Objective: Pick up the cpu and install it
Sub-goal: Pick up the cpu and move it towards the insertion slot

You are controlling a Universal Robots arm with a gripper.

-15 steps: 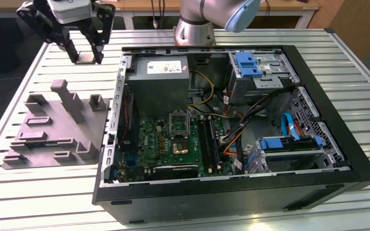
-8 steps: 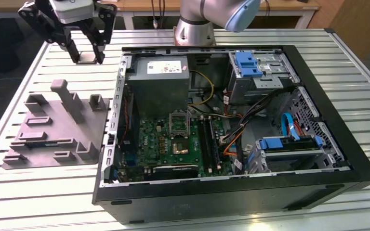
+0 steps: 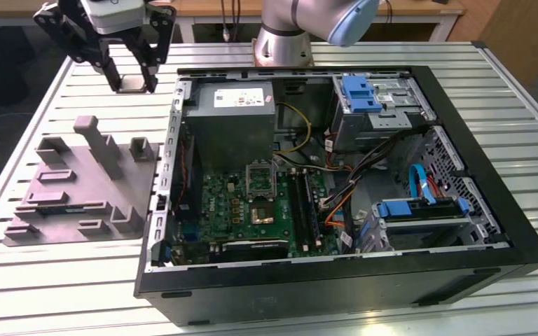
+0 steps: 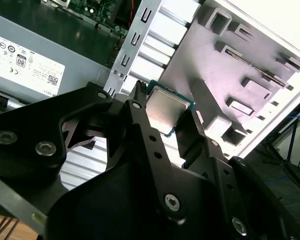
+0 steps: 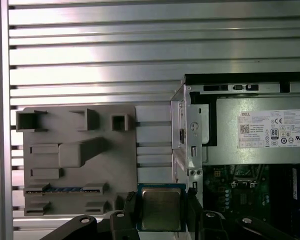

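Silvery cpu [image 5: 161, 209]: one | hand [image 5: 162, 214]: one, pinching cpu | grey fixture tray [image 5: 80, 160]: one | computer case [image 3: 325, 290]: one

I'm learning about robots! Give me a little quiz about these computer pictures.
1. True or false: the black gripper grips the small silvery square cpu.
2. What sits on the slatted metal table at the exterior view's left? A grey moulded holder, B keyboard, C red box.
3. Fill the gap: the green circuit board lies inside an open black computer ___.
Key: 1 true; 2 A; 3 case.
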